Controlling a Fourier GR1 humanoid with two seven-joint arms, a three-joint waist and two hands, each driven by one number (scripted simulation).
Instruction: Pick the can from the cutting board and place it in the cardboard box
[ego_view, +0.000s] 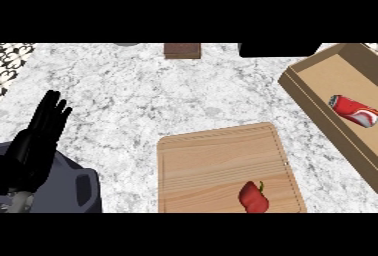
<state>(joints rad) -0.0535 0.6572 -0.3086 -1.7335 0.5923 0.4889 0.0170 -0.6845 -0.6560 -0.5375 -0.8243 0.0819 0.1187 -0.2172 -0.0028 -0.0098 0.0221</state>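
Can (354, 111), red w/ white marking, lying on its side inside cardboard box (314, 82) at right, well apart from cutting board (214, 165). Red pepper (254, 197) on board's lower right. Left robot hand (40, 132) at left edge over marble surface (125, 95), fingers straight & up, holding nothing. Right robot hand not visible. Small brown block (182, 50) at top edge.

red pepper (254, 197) near bottom edge, stem up | brown block (182, 50) at top edge, on marble counter (148, 95) | black object (279, 49) top right, cut off | grey rim (127, 44) top, barely visible | patterned strip (13, 62) far left
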